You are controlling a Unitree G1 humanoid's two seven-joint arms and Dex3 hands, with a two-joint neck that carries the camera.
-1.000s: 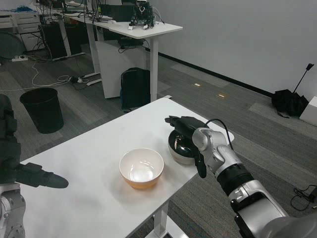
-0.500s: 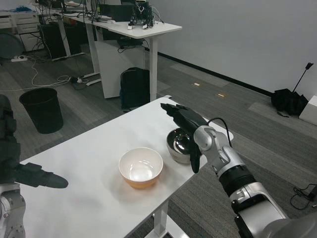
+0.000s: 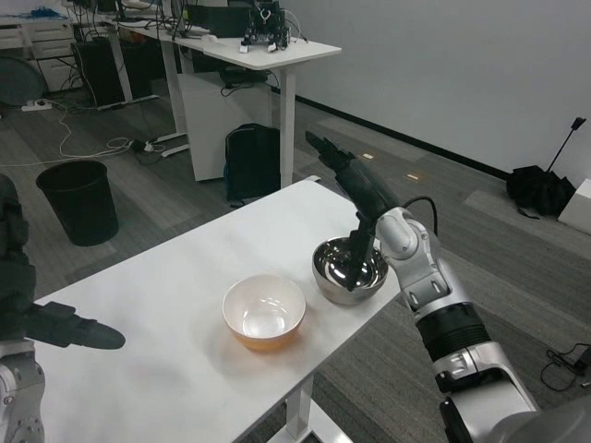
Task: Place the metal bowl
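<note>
Looked pretty much done: metal bowl (image 3: 350, 271) sat on the table (image 3: 166, 286) just below the right hand (image 3: 355, 198), fingers spread, holding nothing.

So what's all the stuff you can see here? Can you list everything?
metal bowl: one, shiny silver, on the white table near its right edge, upright.
orange bowl: one, white inside and orange outside, on the table just left of the metal bowl, apart from it.
white table: one, white, in front of the robot.
bin: one, black, on the floor to the left.
backpack: one, black, on the floor beyond the table.
desk: one, white, at the back with gear on top.
umbrella: one, black, on the floor far right.
left hand: one, black, over the table's left side, holding nothing.
right hand: one, black, raised above the metal bowl, fingers spread.
</note>
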